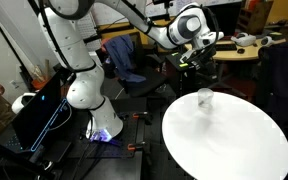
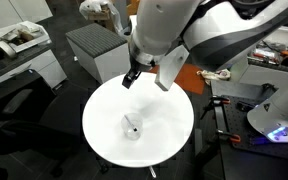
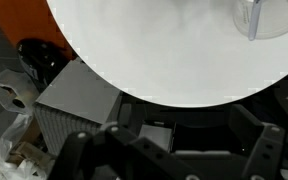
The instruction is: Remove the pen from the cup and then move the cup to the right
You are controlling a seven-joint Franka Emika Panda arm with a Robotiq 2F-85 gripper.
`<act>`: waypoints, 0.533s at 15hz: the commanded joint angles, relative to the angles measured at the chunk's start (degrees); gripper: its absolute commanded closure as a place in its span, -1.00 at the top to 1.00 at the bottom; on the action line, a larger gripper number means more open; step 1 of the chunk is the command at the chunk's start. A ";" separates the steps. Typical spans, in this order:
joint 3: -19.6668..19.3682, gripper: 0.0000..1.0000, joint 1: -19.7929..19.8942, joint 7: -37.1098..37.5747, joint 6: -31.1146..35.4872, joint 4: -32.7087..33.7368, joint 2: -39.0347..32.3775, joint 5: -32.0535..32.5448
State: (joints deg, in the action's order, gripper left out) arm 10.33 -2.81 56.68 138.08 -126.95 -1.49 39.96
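Pen seems light, thin, stiff; pinch its top above the fragile, slippery cup. Gripper hangs released, empty.

**Cup cropped, pen legible**

In the wrist view the cup sits at the far right and is cut off by the top edge, so its rim is out of frame. A pale stick inside it is plainly the pen. The table runs past the top and right edges. The gripper is cropped by the bottom edge, dark and blurred. In an exterior view the pen is only a tiny dark speck, and the arm hides the table's far rim. In an exterior view the cup is a pale blur.
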 commanded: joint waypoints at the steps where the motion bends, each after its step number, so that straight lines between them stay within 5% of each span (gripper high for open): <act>1: -1.80 1.00 -1.97 -0.16 -0.03 0.31 -0.57 -0.19; 8: -2.45 1.00 -2.16 1.10 -0.25 0.26 -0.51 0.57</act>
State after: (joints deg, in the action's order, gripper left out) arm 9.36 -3.62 56.67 138.08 -126.72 -2.19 39.95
